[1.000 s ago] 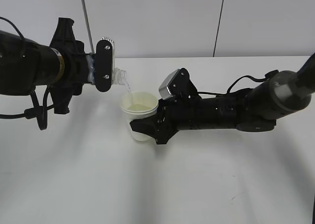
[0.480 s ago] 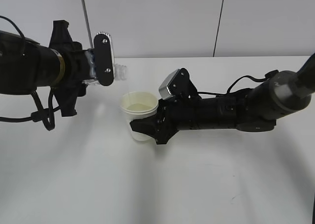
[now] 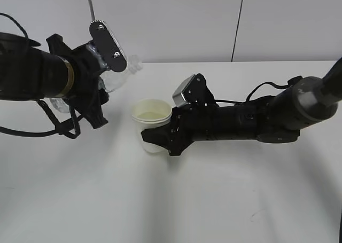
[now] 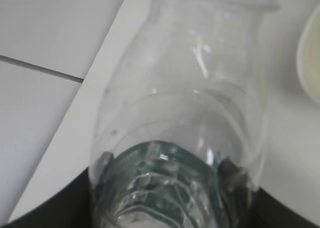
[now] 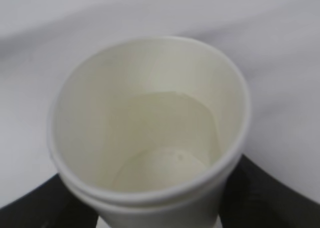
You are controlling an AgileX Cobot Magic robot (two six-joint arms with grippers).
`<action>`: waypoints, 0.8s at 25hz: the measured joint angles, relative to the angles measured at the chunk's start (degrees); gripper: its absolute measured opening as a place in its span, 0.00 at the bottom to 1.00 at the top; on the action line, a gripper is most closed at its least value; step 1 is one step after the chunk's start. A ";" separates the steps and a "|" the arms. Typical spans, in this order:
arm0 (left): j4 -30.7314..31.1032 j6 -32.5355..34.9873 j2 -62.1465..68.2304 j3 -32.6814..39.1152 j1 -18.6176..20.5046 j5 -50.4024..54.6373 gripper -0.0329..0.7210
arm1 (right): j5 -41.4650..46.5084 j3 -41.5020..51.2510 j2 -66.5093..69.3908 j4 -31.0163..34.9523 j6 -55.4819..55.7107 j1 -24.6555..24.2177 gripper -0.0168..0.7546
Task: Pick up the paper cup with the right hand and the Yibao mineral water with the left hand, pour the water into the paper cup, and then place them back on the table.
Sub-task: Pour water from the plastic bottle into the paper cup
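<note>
Left tool (image 3: pixel 107 67) pinches the bottle (image 3: pixel 118 75), held above the desk (image 3: pixel 214 200), tilted with its neck up toward the right, left of the cup (image 3: pixel 152 123). Right tool (image 3: pixel 155 140) clamps the cup upright, raised; water (image 5: pixel 165 138) sits inside.

a pale wall (image 3: pixel 176 18) fills the twelve o'clock side, crossed by a dark seam (image 3: pixel 238 21) and a grey rod (image 3: pixel 91 5).
</note>
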 joint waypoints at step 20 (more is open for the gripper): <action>0.04 -27.31 0.00 0.00 9.42 -13.86 0.54 | 0.12 0.00 0.00 6.38 0.92 0.00 0.65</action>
